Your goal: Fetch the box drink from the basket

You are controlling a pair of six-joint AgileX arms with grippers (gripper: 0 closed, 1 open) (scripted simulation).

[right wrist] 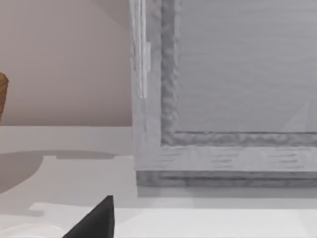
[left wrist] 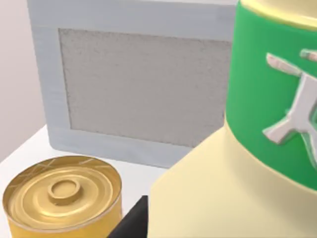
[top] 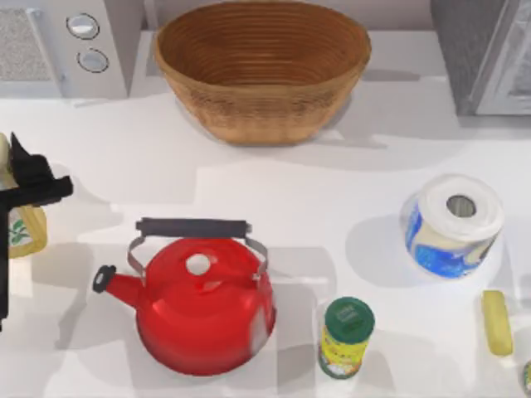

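Here the basket [top: 262, 70] sits at the top centre of the top view, and its woven inside is bare down to the bottom. The box drink [top: 18, 225] is out of it, at the far left edge of the frame, partly hidden under the left gripper [top: 25, 186], whose black fingers lie across its upper part. Whether those fingers press the carton or merely stand beside it I cannot tell from above. In the left wrist view the box drink [left wrist: 237, 148] looms very close, green top over cream body, with a gold tin [left wrist: 62, 196] near it and a grey microwave [left wrist: 133, 84] behind.

A red kettle [top: 203, 298] stands lower centre, lid on, handle upright. To its right is a green-lidded can [top: 346, 336], shut. A paper roll [top: 452, 224] stands at the right, and a yellow bar [top: 497, 322] lies below it.

The right gripper [right wrist: 96, 220] appears as one black fingertip before a grey appliance [right wrist: 228, 94]; its opening cannot be judged.
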